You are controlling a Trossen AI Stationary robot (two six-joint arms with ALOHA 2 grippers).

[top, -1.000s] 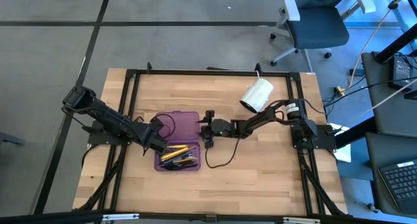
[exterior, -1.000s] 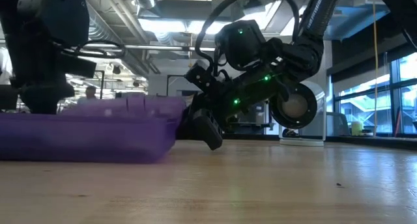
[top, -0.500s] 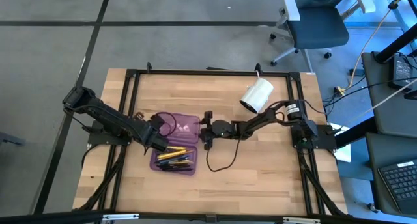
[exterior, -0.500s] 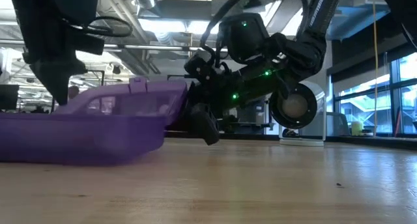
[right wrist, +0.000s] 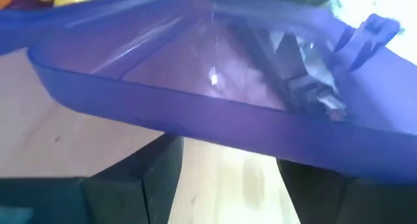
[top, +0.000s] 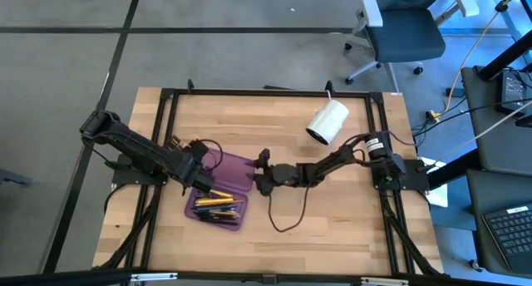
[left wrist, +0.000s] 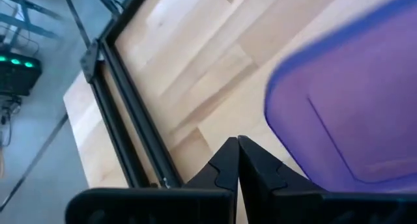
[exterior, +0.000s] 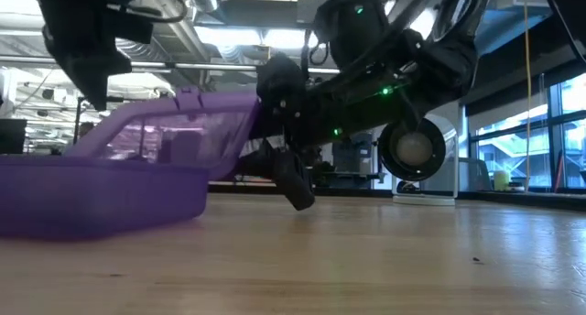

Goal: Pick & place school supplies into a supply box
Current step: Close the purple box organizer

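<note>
My right end effector [top: 260,183], spread, sits under the translucent purple plastic supply box's [top: 218,209] lid [top: 231,171], at its 3 o'clock; left end effector [top: 199,160], fingers [left wrist: 229,164] pressed together, at 10.

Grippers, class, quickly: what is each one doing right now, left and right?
Left gripper: fingers pressed shut, holding nothing, beside the purple supply box.
Right gripper: open, fingers spread under the raised edge of the box lid.
</note>
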